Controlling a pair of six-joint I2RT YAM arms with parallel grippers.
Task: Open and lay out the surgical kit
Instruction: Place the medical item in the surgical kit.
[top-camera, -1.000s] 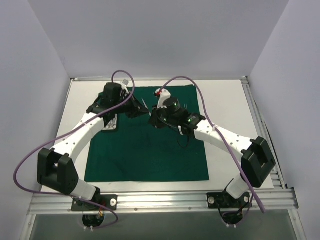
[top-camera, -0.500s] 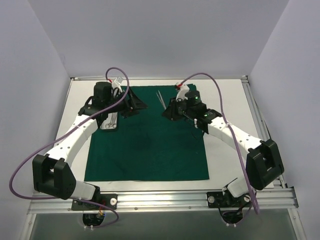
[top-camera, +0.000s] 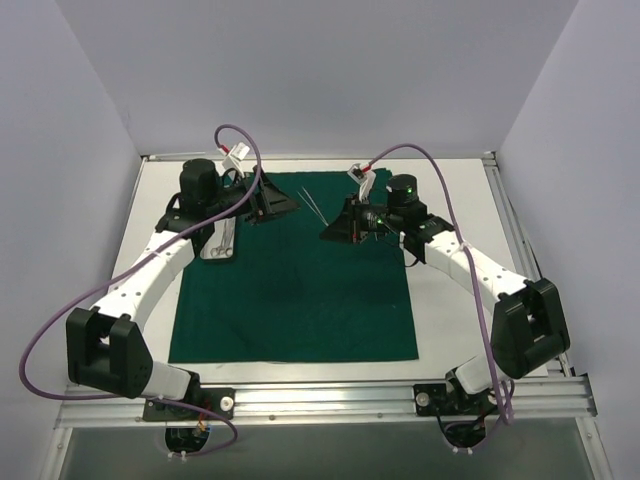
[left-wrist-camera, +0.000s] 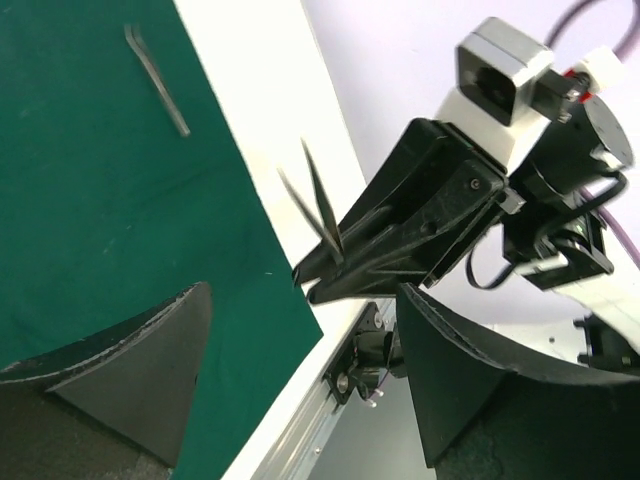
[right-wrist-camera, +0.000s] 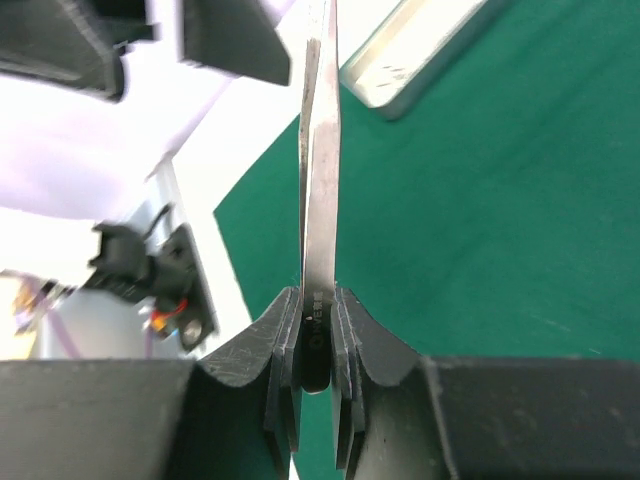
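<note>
**A:** Starting at the near edge, where is the kit?

**B:** The dark green cloth (top-camera: 295, 300) lies spread flat on the counter (top-camera: 470, 190), square to both arms. Its near half is bare.

**A:** And farther in?

**B:** The steel tray (top-camera: 224, 240) sits at the cloth's left edge, by the left arm. Both grippers hang over the far half. The right gripper (right-wrist-camera: 318, 310) is pinched tight on one end of a thin steel instrument (right-wrist-camera: 320, 150), so the rest of its length juts past the fingertips. The left gripper (top-camera: 278, 203) stands wide apart with nothing in it, just across from the right one.

**A:** Which way does the held piece point?

**B:** Away from the right arm, far and leftward, tilted up clear of the cloth. Bare cloth lies directly beneath it. I'd judge the coming move belongs to the left arm: a closing on the free end to take the piece over.

**A:** Anything beyond?

**B:** A second instrument (left-wrist-camera: 158, 80) lies on the cloth towards its far edge. Laying the held one beside it, parallel and apart, seems the sensible aim.
</note>
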